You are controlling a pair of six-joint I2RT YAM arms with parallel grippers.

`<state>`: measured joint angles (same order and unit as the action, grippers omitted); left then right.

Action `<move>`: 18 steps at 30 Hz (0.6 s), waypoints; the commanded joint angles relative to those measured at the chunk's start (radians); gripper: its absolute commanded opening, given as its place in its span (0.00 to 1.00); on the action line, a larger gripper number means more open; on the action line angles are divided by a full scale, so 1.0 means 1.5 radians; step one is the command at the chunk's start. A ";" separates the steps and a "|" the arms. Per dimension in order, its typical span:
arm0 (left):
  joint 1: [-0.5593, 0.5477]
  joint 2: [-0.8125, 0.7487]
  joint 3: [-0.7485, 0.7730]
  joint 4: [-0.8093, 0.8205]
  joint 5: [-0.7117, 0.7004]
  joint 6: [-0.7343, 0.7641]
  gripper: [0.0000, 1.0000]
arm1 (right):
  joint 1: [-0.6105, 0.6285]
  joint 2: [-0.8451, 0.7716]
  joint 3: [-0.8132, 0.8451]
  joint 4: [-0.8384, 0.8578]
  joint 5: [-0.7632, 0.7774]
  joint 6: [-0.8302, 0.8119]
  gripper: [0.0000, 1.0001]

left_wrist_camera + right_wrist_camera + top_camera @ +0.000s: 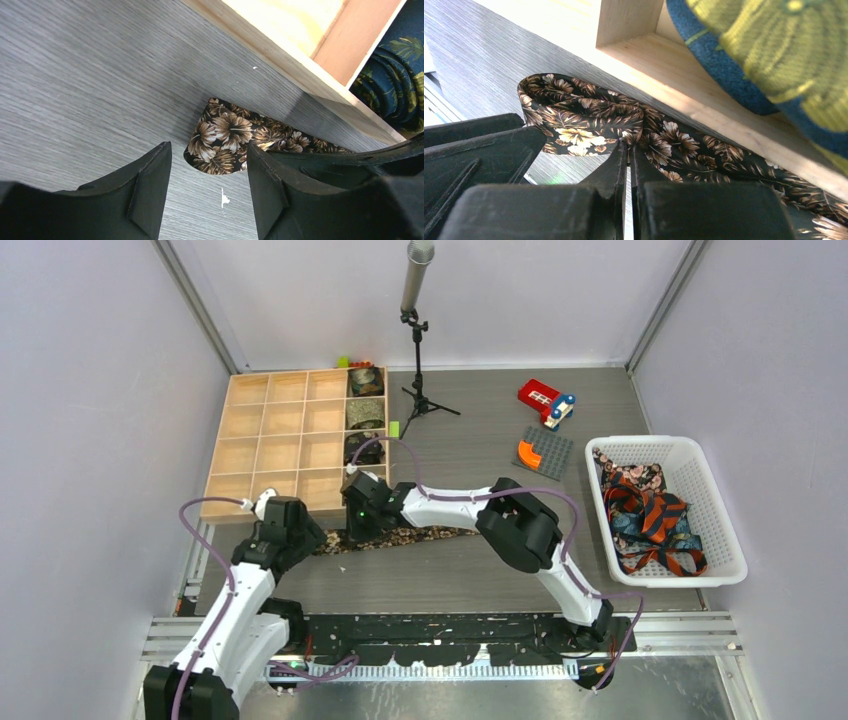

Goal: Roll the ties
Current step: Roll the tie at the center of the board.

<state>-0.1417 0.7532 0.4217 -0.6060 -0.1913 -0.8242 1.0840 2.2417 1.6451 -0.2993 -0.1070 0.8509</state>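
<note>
Two arms work at one table [470, 440]. On it stand one wooden tray [285, 420] with four columns of compartments and one white basket [645, 441].

One brown tie [584, 107] lies flat on the table, just in front of the tray's near wall. Three coils [365, 381] sit one behind another in the tray's right column, as the top view shows. A heap of ties [655, 515] in red-orange, teal and floral cloth fills the basket; how many cannot be told.

The right hand [627, 146] has its fingers pressed almost together, clamped on a pinch of the brown tie, and the cloth puckers at their tips. The pinch is close to the tie's left end, where the cloth folds back on itself in a flat loop.

The left hand [209, 150] has its fingers apart and holds nothing. The rounded, folded end of the tie lies on the table just beyond the gap between them, and the finger on the right of that view hides part of it.

The tie's long axis runs left to right, parallel to the tray's near wall. The folded end points left toward the left hand, and the rest stretches right beneath the right arm.

Each wrist view also shows a coil in a compartment just behind the tray wall. I cannot tell whether these are among the three.
</note>
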 commanded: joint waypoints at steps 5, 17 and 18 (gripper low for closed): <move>0.003 0.007 -0.005 0.066 0.054 0.037 0.59 | -0.018 -0.032 -0.100 0.011 0.038 0.007 0.05; 0.003 -0.009 -0.013 0.073 0.075 0.046 0.61 | -0.044 -0.081 -0.179 0.033 0.032 -0.003 0.04; 0.003 -0.010 -0.014 0.075 0.073 0.047 0.60 | -0.045 -0.079 -0.174 0.033 0.027 -0.003 0.04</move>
<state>-0.1417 0.7544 0.4030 -0.5385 -0.0914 -0.7757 1.0306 2.1204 1.4139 -0.1505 -0.1143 0.8761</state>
